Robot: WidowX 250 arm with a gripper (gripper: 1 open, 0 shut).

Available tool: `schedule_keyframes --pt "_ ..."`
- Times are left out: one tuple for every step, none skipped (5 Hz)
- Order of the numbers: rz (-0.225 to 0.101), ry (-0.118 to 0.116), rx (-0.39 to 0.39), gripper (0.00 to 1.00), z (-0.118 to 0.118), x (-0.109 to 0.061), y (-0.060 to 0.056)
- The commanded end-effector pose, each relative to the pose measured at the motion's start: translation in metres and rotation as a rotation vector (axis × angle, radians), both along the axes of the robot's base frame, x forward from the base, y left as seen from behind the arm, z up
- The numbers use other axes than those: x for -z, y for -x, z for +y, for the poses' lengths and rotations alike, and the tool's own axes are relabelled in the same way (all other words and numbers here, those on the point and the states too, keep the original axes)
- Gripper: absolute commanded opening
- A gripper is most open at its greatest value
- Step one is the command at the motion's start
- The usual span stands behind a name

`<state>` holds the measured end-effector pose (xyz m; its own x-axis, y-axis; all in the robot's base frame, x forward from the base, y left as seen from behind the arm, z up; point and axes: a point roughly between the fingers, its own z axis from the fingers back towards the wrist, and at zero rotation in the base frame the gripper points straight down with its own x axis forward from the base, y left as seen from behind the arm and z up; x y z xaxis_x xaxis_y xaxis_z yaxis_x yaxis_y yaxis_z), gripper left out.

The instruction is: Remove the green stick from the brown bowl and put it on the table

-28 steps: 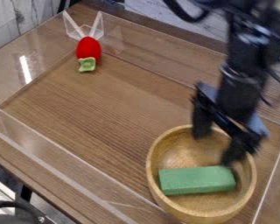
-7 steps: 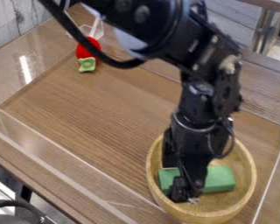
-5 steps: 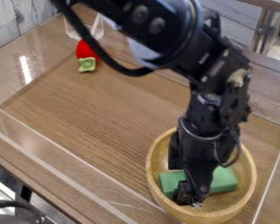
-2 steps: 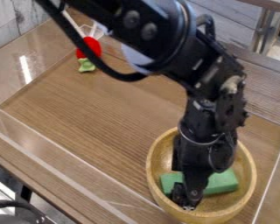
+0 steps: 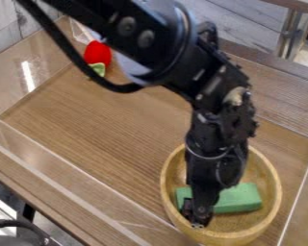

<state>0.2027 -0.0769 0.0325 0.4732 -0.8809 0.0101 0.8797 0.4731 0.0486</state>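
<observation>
The brown bowl [image 5: 173, 171] sits on the table [image 5: 105, 130] at the front right. On its floor lies the green stick [image 5: 242, 200], flat, with its middle hidden behind my gripper [image 5: 206, 204]. The gripper reaches straight down into the bowl and is low over the stick's left half. Its jaws look open and appear to straddle the bar, though the dark fingers are seen nearly edge-on. The stick still rests on the bowl's bottom.
A small red object with a green base [image 5: 96, 57] stands at the far left of the table. Clear plastic edging [image 5: 15, 135] runs along the left and front sides. My bulky black arm [image 5: 157, 53] spans the scene from the top left to the bowl.
The gripper has stayed down on the stick in the bowl and sunk slightly. The upper arm has swung further across towards the left. The stick has not moved.
</observation>
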Motion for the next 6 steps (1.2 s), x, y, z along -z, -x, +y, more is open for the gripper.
schedule_keyframes --pt "-0.039 0.003 -0.044 1.00 -0.001 -0.015 -0.003" --pt "-0.033 -0.002 -0.098 1.00 -0.001 -0.022 0.000" --pt "-0.019 0.001 -0.122 1.00 -0.007 -0.022 -0.012" --pt "-0.028 0.000 -0.138 1.00 -0.013 -0.022 -0.024" --pt "-0.032 0.003 -0.132 1.00 -0.016 -0.021 -0.027" --pt "-0.034 0.006 -0.134 1.00 -0.018 -0.021 -0.028"
